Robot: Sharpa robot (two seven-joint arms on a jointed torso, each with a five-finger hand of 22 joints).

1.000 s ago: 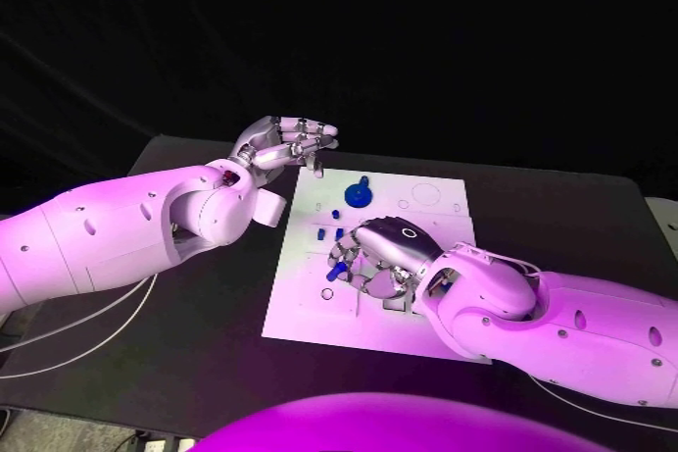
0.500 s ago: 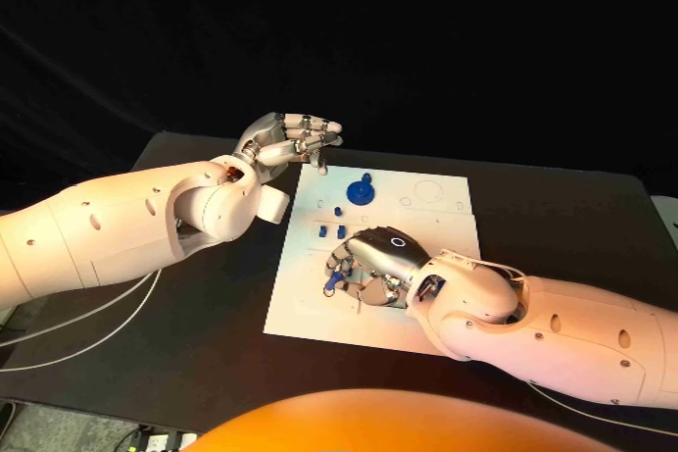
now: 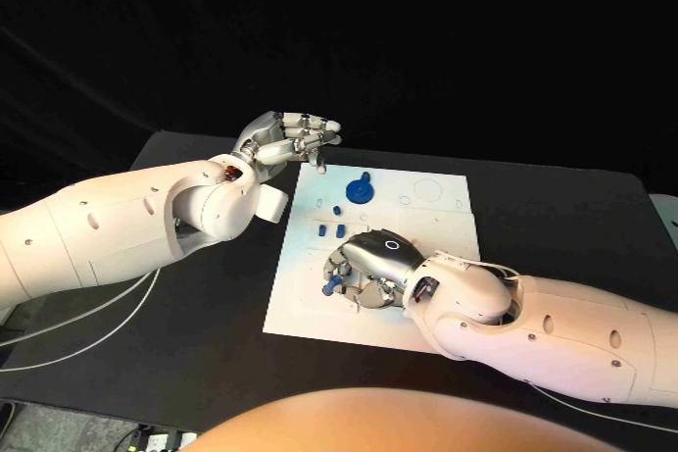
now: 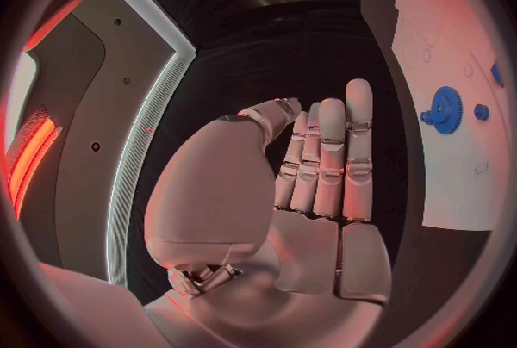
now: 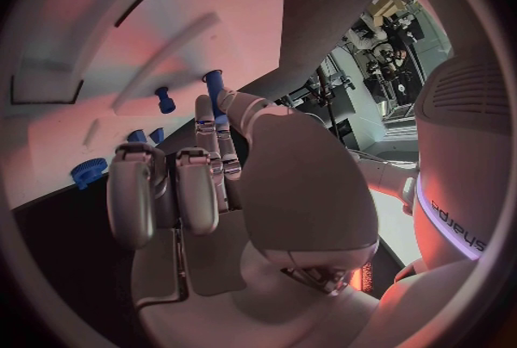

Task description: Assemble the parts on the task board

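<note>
The white task board [image 3: 431, 192] lies in the middle of the black table. A blue gear [image 3: 359, 190] stands at its far end, with small blue pegs [image 3: 339, 214] just nearer. My right hand [image 3: 371, 266] is palm down over the board's middle, pinching a blue peg [image 3: 329, 286] at its fingertips. The right wrist view shows that peg [image 5: 214, 83] between thumb and a finger, another peg [image 5: 164, 99] on the board and the gear [image 5: 89, 170]. My left hand [image 3: 293, 138] hangs raised beyond the board's far left corner, fingers curled together, holding nothing. The left wrist view shows the gear [image 4: 444, 109].
The black table [image 3: 184, 315] spreads round the board on all sides. White cables [image 3: 85, 325] trail off the near left under my left arm. My right forearm [image 3: 565, 325] covers the board's near right corner.
My right hand has slid toward the board's near left part, carrying the blue peg with it. The left hand has stayed in place.
</note>
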